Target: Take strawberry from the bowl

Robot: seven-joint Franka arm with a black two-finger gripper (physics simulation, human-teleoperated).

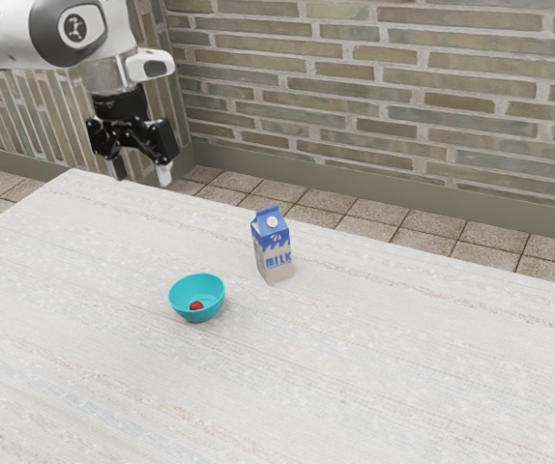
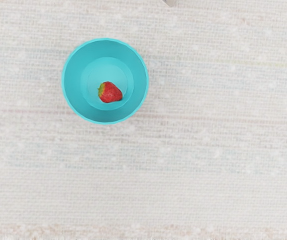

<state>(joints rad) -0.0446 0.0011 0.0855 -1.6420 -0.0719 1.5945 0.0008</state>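
Strawberry (image 2: pixel 110 93) is held inside the turquoise bowl (image 1: pixel 197 283), at its bottom. The bowl is set on the pale counter (image 1: pixel 355 387) near an upright milk carton (image 1: pixel 275 253), placed to the carton's left in the exterior view. The gripper (image 1: pixel 141 174) is held well apart from the bowl, with its fingers spread wide.

Table (image 1: pixel 374 367) has an off-white, woven-looking top; faint pinkish and bluish streaks run across it. Turquoise bowl (image 1: pixel 200 290) sits upright, round, mouth up. Milk carton (image 1: pixel 274 253) stands upright near it, apart, toward the exterior view's right and farther from that camera. Carton is blue above, pale below, with a white round cap and blue "MILK" lettering.
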